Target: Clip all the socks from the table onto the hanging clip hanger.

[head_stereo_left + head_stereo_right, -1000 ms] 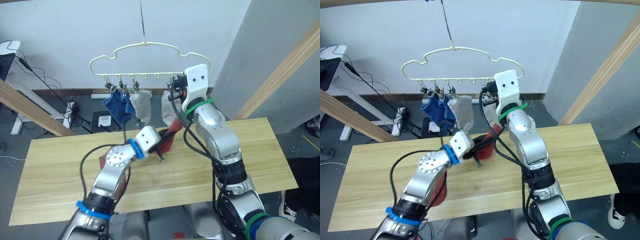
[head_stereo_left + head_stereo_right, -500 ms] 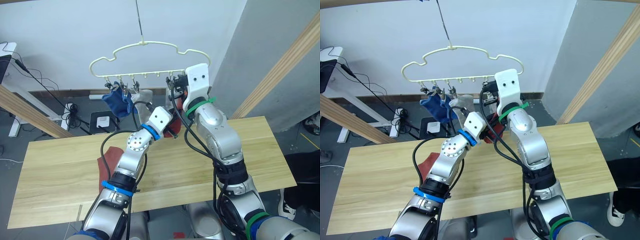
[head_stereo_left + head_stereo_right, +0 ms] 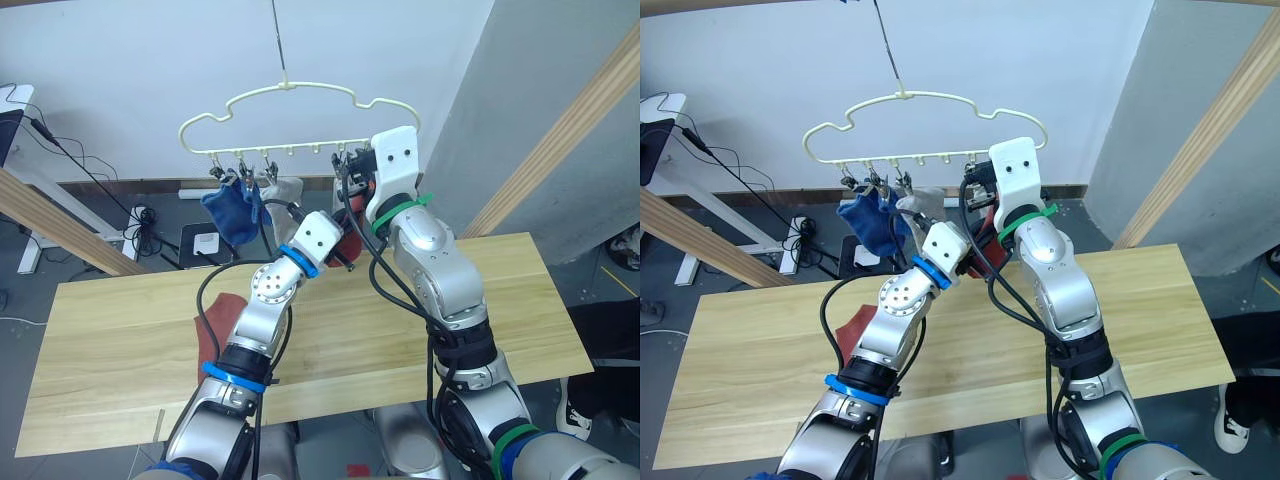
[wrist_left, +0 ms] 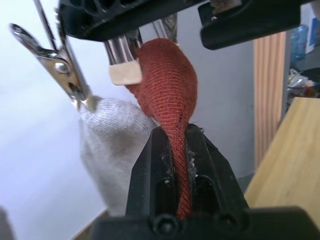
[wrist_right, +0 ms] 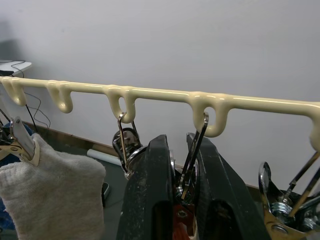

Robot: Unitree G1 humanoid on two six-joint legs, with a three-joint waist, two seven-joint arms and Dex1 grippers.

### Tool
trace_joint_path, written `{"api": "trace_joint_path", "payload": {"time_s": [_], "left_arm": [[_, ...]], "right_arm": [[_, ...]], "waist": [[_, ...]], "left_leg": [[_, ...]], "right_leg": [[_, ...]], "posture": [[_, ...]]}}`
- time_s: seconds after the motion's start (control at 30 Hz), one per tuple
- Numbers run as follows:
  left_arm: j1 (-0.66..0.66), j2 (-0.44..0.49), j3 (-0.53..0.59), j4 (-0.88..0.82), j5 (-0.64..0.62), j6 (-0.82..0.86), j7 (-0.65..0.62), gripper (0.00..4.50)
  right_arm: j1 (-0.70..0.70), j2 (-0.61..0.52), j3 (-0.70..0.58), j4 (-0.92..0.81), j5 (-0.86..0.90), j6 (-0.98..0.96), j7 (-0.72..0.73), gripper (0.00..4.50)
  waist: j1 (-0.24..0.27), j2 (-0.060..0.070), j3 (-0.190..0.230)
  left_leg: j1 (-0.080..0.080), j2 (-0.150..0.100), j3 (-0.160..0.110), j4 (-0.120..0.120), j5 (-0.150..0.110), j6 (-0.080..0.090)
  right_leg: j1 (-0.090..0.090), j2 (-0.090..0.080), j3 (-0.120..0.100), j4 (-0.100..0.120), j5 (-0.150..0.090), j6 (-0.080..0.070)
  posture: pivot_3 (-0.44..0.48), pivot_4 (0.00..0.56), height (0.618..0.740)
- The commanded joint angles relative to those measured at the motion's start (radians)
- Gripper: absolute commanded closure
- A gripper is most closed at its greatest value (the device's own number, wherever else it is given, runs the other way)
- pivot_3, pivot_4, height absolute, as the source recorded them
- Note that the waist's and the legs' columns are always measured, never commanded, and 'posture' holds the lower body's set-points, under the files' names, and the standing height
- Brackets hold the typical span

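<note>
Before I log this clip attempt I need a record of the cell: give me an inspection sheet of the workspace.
Surface: wooden table, one rust-red sock lying on it near the left arm.
Job's things: clip hanger hanging by its hook; blue socks and two grey socks clipped on.
Clutter: nothing seen on the table.
Grippers: left gripper shut on a second rust-red sock, raised to the clips; right gripper squeezing a metal clip.
Cables: black leads along both arms; wires and a power strip on the floor.
Surroundings: white wall, slanted wooden poles.
</note>
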Motion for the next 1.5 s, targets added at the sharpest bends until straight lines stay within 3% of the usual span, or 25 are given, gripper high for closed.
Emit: {"api": "trace_joint_path", "payload": {"time_s": [0.03, 0.3, 0.57, 0.83, 1.3, 1.5], "left_arm": [[-0.017, -0.004, 0.014, -0.001, 0.022, -0.051, 0.042, 4.5], [-0.034, -0.005, 0.02, 0.016, 0.032, -0.064, 0.063, 4.5], [-0.047, -0.008, 0.022, 0.026, 0.033, -0.058, 0.071, 4.5], [-0.046, -0.018, 0.028, 0.032, 0.001, -0.04, 0.047, 4.5], [-0.032, -0.014, 0.024, 0.019, -0.023, 0.005, -0.004, 0.56], [0.0, -0.001, 0.024, -0.03, -0.07, 0.025, -0.069, 0.56]], "right_arm": [[-0.004, 0.004, -0.001, -0.054, 0.004, 0.001, 0.004, 4.32], [0.005, 0.015, -0.005, -0.063, 0.015, 0.022, 0.003, 4.32], [0.02, 0.034, -0.014, -0.104, 0.034, 0.063, -0.002, 1.6], [0.095, -0.002, 0.036, -0.298, 0.086, 0.174, 0.068, 1.6], [0.196, -0.155, 0.038, -0.524, 0.123, 0.286, 0.142, 1.56], [0.226, -0.216, 0.011, -0.573, 0.108, 0.252, 0.136, 1.56]], "waist": [[0.0, 0.0, 0.0], [0.0, 0.0, 0.0], [0.0, 0.0, 0.0], [0.0, 0.0, 0.0], [-0.001, 0.0, 0.0], [-0.001, 0.0, 0.0]], "left_leg": [[0.0, 0.0, 0.0, 0.0, 0.0, 0.0], [0.0, 0.0, 0.0, 0.0, 0.0, 0.0], [0.0, 0.0, 0.0, 0.0, 0.0, 0.0], [0.0, 0.0, 0.0, 0.0, 0.0, 0.0], [0.0, 0.0, 0.0, 0.0, 0.0, 0.0], [0.0, 0.0, 0.0, 0.0, 0.0, 0.0]], "right_leg": [[0.0, 0.0, 0.0, 0.0, 0.0, 0.0], [0.0, 0.0, 0.0, 0.0, 0.0, 0.0], [0.0, 0.0, 0.0, 0.0, 0.0, 0.0], [0.0, 0.0, 0.0, -0.001, 0.0, 0.0], [0.0, 0.0, 0.0, -0.001, 0.0, 0.0], [0.0, 0.0, 0.0, -0.001, 0.0, 0.001]], "posture": [[-0.27, 0.278, 0.74], [-0.269, 0.281, 0.74], [-0.271, 0.284, 0.74], [-0.278, 0.286, 0.74], [-0.293, 0.288, 0.74], [-0.296, 0.289, 0.74]]}}
